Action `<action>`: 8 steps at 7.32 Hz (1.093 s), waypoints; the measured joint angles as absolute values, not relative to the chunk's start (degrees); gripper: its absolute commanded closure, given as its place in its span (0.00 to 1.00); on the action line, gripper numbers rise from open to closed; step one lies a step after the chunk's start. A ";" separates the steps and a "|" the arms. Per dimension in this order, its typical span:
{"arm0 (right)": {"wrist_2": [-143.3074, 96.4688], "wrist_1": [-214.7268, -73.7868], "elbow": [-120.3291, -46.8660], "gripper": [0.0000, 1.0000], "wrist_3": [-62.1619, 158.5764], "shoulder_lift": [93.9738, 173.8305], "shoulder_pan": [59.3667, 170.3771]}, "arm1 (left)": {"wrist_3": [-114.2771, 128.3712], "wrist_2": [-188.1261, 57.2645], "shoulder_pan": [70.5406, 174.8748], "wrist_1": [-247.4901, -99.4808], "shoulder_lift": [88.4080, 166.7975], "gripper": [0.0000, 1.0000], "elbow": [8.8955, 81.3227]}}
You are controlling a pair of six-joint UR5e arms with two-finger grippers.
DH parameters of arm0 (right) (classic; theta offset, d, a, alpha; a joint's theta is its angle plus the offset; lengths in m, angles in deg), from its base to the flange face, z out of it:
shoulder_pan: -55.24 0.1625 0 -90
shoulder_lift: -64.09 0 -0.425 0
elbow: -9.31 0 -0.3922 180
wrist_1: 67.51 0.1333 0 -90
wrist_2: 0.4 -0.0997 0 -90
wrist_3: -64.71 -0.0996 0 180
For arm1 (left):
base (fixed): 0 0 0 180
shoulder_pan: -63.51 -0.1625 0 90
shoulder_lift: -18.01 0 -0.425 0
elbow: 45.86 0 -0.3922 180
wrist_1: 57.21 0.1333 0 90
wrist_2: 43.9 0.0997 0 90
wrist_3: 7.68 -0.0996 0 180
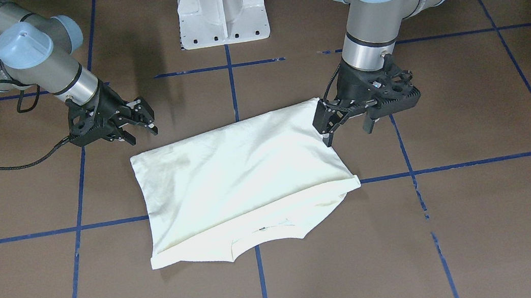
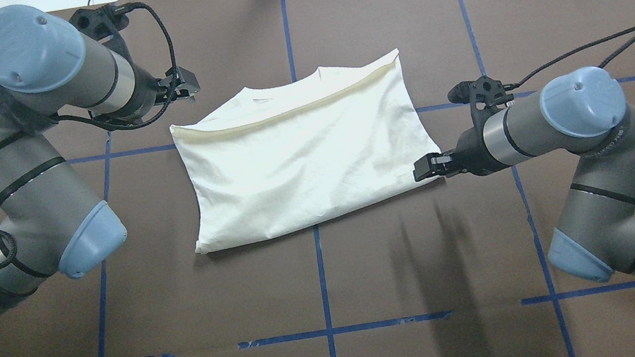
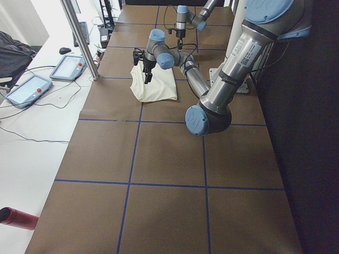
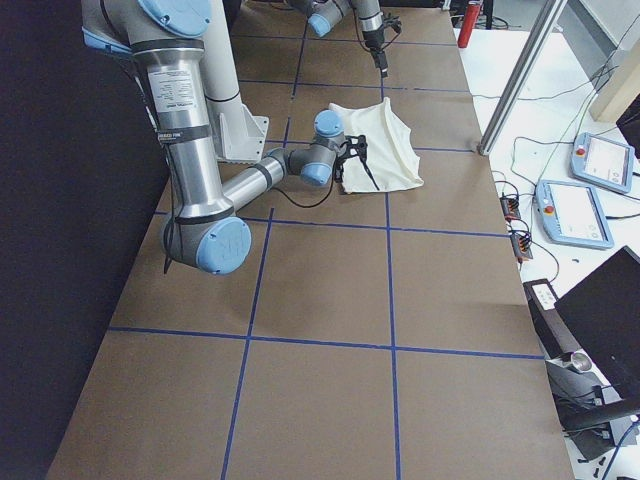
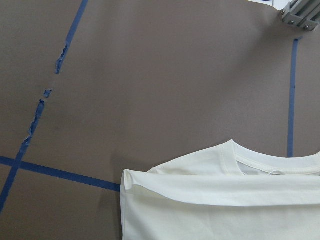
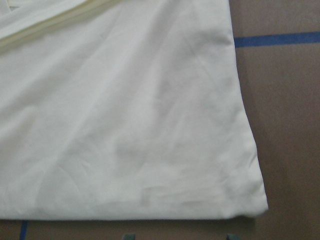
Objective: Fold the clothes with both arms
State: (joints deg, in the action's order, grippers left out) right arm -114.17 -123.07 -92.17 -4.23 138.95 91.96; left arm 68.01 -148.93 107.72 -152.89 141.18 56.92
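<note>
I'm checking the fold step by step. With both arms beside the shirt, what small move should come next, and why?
Probably ease the right gripper down onto the T-shirt's near corner and close. Its jaws are open and empty, that corner lies just ahead in its wrist view, and the left gripper is open by the opposite edge.

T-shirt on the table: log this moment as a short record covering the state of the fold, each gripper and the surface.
garment: T-shirt, folded into a rough rectangle, plain side up, print not showing
collar: neckline peeks out at the edge far from the robot
left gripper: left gripper open, by the shirt's far corner on the robot's left, no cloth held
right gripper: right gripper open, by the near corner on the robot's right, no cloth held
surface: brown table with blue tape lines
</note>
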 measured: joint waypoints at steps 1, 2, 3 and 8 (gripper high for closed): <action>-114.09 -126.08 -91.06 0.02 -3.46 136.85 93.20 | 68.11 -148.95 107.71 -152.86 141.30 0.00 57.05; -114.21 -127.15 -89.55 0.03 -2.69 136.00 93.95 | 68.44 -148.99 107.67 -152.84 141.44 0.00 57.10; -114.48 -127.37 -87.40 0.09 -2.21 135.64 94.28 | 68.92 -149.00 107.61 -152.84 141.55 0.00 57.13; -117.50 -127.24 -83.61 1.00 -1.82 135.43 93.73 | 69.23 -149.01 107.55 -152.91 141.48 0.00 57.15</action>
